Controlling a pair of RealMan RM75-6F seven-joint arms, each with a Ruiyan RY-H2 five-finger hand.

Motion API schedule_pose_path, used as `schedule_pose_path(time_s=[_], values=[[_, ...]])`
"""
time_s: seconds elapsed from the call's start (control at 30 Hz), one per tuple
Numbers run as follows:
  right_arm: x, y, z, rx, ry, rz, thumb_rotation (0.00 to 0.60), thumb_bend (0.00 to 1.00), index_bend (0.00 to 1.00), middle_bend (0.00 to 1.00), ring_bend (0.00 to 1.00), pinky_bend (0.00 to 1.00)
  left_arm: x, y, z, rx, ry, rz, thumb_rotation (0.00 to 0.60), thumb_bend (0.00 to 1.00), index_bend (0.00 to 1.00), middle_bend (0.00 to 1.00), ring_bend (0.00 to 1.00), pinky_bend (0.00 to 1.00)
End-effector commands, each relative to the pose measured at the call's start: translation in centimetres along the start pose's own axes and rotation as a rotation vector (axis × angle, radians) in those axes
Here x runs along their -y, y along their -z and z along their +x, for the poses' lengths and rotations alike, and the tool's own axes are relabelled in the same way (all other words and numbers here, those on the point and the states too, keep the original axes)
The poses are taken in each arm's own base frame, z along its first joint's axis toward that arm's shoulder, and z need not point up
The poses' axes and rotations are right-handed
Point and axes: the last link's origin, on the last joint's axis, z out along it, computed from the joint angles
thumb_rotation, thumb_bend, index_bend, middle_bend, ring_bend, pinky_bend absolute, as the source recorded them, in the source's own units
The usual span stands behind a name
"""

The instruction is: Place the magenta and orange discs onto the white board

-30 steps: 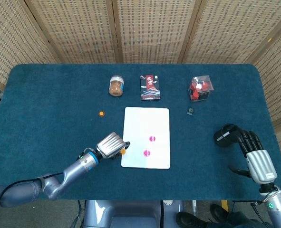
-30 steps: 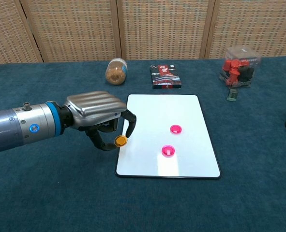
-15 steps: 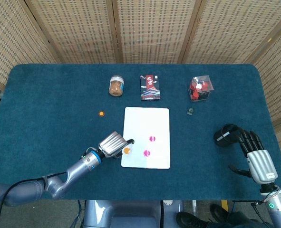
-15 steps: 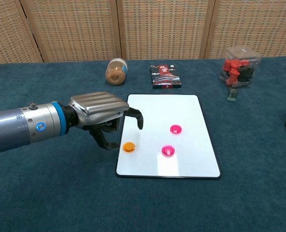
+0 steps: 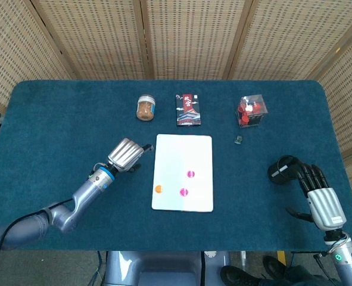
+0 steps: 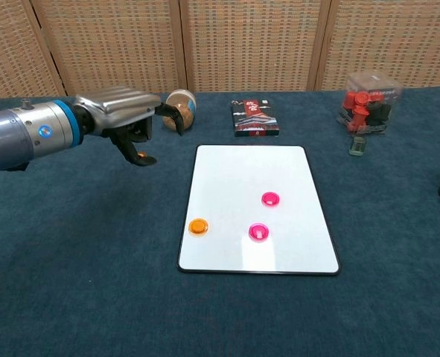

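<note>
- Two magenta discs (image 6: 270,198) and one orange disc (image 6: 198,227) lie flat on the white board (image 6: 246,167), so most of the task looks done.
- A second orange disc (image 6: 140,155) sits on the blue surface (image 6: 71,253), just under the left hand's fingertips in the chest view; the head view hides it. Judging by this, it is what is left to place.
- The left hand (image 6: 123,115) hovers beside the board's far left corner, fingers curled downward and apart, holding nothing. The placed orange disc lies nearer the robot than this hand and toward the board.
- The right hand (image 5: 321,196) rests far off at the other side, fingers extended and apart, empty, just beside a black object (image 5: 282,168).
- The board's long axis runs away from the robot; the discs are round and point no way.
</note>
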Motion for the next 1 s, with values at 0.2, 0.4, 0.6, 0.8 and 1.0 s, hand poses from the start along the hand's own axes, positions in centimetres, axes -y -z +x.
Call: schedule_pose_path(time_s=[0.2,0.4,0.6,0.8,1.0], values=[[-0.3,-0.3,-0.3,0.012,0.006,-0.018,0.6,0.0,0.0,0.0,0.0,0.0,5.8,-2.8,1.1,0.004,0.002,0.183,0.6,0.32,0.28,1.0,0.97,0.87],[-0.5,-0.6,-0.6,0.024,0.015,-0.032,0.6,0.0,0.0,0.0,0.0,0.0,7.4,-4.7,0.3,0.046,0.033,0.255,0.6,0.32,0.3,1.0,0.97,0.87],[-0.8,-0.9,-0.9,0.037,0.024,-0.051,0.6,0.0,0.0,0.0,0.0,0.0,7.4,-5.6,-1.3,0.098,0.03,0.271,0.6,0.32,0.36,1.0,0.97,0.87],[-1.0,-1.1,-1.1,0.044,0.026,-0.063,0.6,0.0,0.0,0.0,0.0,0.0,7.2,-5.8,-2.2,0.104,0.081,0.27,0.6,0.32,0.38,1.0,0.97,0.87],[-1.1,-1.1,-1.0,0.04,0.019,-0.065,0.6,0.0,0.0,0.0,0.0,0.0,7.7,-5.2,-2.3,0.089,0.09,0.243,0.6,0.32,0.39,1.0,0.97,0.87]])
